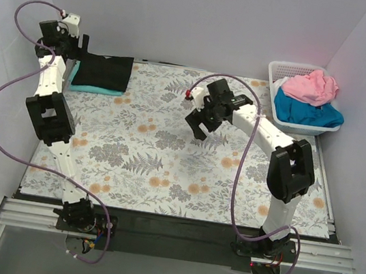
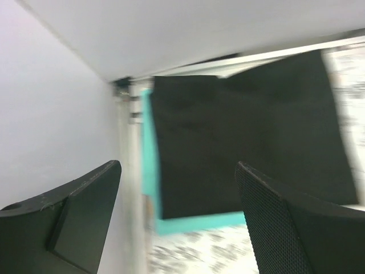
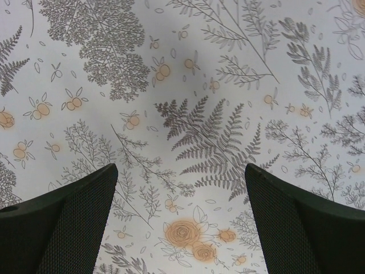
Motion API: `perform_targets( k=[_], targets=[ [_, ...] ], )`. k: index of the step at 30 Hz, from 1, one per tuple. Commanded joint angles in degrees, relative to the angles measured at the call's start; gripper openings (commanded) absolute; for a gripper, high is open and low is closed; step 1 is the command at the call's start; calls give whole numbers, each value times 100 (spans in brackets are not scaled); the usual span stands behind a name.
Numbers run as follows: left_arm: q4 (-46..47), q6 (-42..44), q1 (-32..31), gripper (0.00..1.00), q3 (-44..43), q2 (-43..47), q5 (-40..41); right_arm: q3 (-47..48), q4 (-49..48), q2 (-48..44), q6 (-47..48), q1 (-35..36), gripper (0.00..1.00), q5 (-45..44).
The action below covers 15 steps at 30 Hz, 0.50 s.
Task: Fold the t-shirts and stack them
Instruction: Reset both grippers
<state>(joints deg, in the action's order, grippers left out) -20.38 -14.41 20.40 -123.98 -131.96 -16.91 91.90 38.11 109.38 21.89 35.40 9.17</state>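
Note:
A folded black t-shirt [image 1: 104, 71] lies on a folded mint-green t-shirt [image 1: 90, 87] at the table's far left. The left wrist view shows the black shirt [image 2: 245, 137] and the mint-green edge [image 2: 197, 222] under it. My left gripper [image 1: 80, 47] is open and empty just left of the stack; in its wrist view [image 2: 178, 171] nothing sits between the fingers. A pink t-shirt [image 1: 309, 85] and a bright blue t-shirt [image 1: 307, 112] lie crumpled in the white basket [image 1: 275, 71]. My right gripper [image 1: 200, 124] is open and empty above the patterned cloth [image 3: 188, 125].
The flower-and-fern table cloth [image 1: 165, 162] covers the table. White walls enclose the left, back and right sides. The basket stands at the far right corner. A metal rail [image 1: 168, 235] with both arm bases runs along the near edge.

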Motion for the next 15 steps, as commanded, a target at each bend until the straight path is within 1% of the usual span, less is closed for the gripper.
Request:
perform_targets(
  k=[1,4,5,7,8,9,10,12,13,15],
  targets=[
    [-1116,-851,-256,81,101,934,-663,-75,48,-505,-167,-305,98,401],
    [-1389,-1151,-606,82,584,1461,-700,-154,91,-681,-299,-795,99,673],
    [-1424,-1186,-877,82,951,1611,-648,-215,109,-786,-369,-919,98,744],
    [-1416,-1370,-1186,82,1313,2084,-428,-286,153,-901,-431,-1287,98,945],
    [-1416,-1441,-1484,83,1533,2252,-323,-330,179,-1032,-457,-1420,99,999],
    [-1399,-1520,-1617,83,1918,2402,-313,-417,197,-1111,-492,-1543,98,1051],
    [-1390,-1721,-1740,83,2174,2690,-331,-479,223,-1182,-501,-1762,98,1104],
    [-1320,-1897,-2153,83,2614,2956,-375,-750,223,-1428,-501,-1974,98,1254],
    [-1276,-2003,-2259,84,3112,3113,-383,-848,223,-1507,-501,-2149,98,1315],
    [-1127,-2267,-2479,84,3598,3474,-418,-1085,223,-1762,-493,-2282,99,1351]
  ],
)
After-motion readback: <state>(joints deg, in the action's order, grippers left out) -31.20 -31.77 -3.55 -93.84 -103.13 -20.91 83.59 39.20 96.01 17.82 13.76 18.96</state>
